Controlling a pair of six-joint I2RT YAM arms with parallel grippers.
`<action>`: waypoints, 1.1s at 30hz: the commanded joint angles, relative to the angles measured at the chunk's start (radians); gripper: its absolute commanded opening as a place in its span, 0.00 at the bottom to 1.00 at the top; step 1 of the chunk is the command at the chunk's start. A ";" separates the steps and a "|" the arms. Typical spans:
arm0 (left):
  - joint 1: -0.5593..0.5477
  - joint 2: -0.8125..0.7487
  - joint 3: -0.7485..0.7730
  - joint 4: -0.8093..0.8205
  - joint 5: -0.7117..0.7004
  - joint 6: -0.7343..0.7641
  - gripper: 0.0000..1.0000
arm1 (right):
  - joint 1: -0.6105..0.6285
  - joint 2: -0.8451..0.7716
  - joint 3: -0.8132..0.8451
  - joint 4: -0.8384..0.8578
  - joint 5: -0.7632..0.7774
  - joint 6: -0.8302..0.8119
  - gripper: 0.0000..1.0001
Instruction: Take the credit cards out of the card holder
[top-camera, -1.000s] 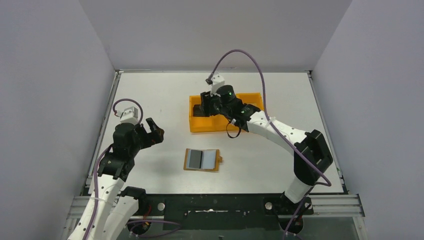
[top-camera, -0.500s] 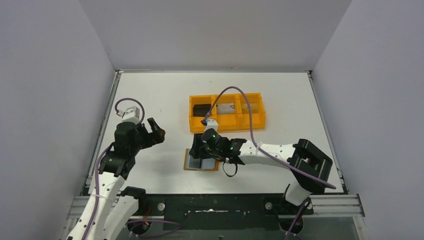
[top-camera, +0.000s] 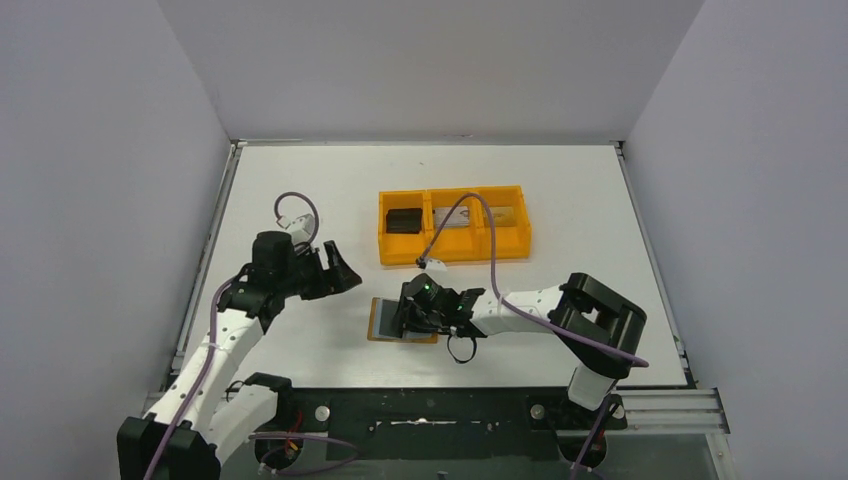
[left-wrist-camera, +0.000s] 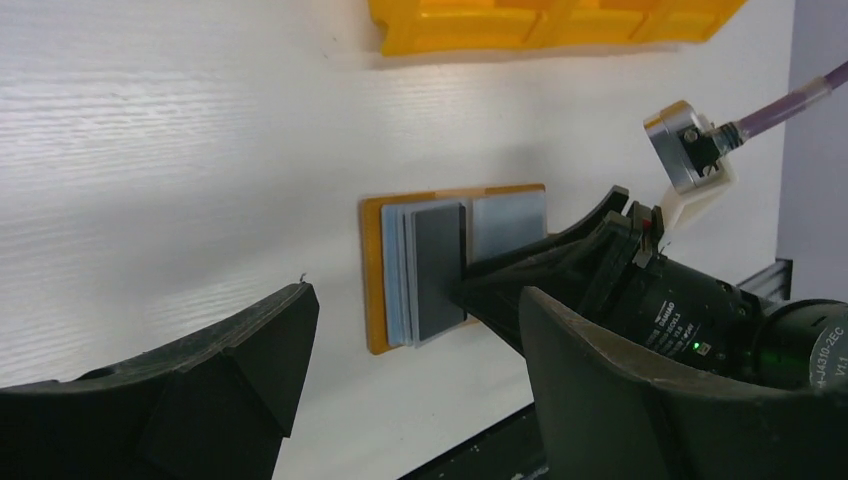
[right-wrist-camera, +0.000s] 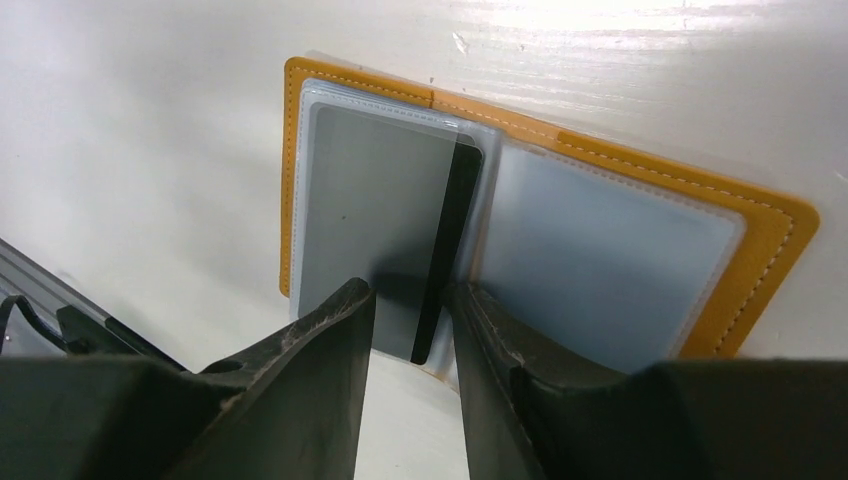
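The card holder (top-camera: 379, 322) lies open near the table's front, a tan-brown wallet with grey pockets; it also shows in the right wrist view (right-wrist-camera: 770, 240) and the left wrist view (left-wrist-camera: 372, 270). A grey credit card (right-wrist-camera: 375, 210) with a black stripe sticks partly out of its left pocket. My right gripper (right-wrist-camera: 410, 295) is low over that card's near end, jaws a narrow gap apart, tips on either side of the stripe. It shows in the top view (top-camera: 408, 318) too. My left gripper (top-camera: 340, 282) is open and empty, raised to the wallet's left.
An orange three-compartment tray (top-camera: 450, 255) stands behind the wallet. A dark card (top-camera: 404, 221) lies in its left compartment and a silvery one (top-camera: 455, 217) in the middle. The right arm's purple cable (top-camera: 470, 215) arcs over the tray.
My right gripper has swung from the orange tray down onto the open wallet. My left arm has reached forward and right, closer to the wallet.
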 joint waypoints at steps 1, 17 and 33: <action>-0.046 0.053 0.011 0.082 0.130 -0.007 0.72 | -0.009 0.003 -0.026 0.009 0.021 0.028 0.36; -0.269 0.301 -0.078 0.234 -0.004 -0.095 0.50 | -0.054 -0.013 -0.110 0.121 -0.017 0.099 0.31; -0.314 0.381 -0.060 0.264 -0.030 -0.096 0.34 | -0.047 -0.050 0.018 -0.039 0.075 0.032 0.32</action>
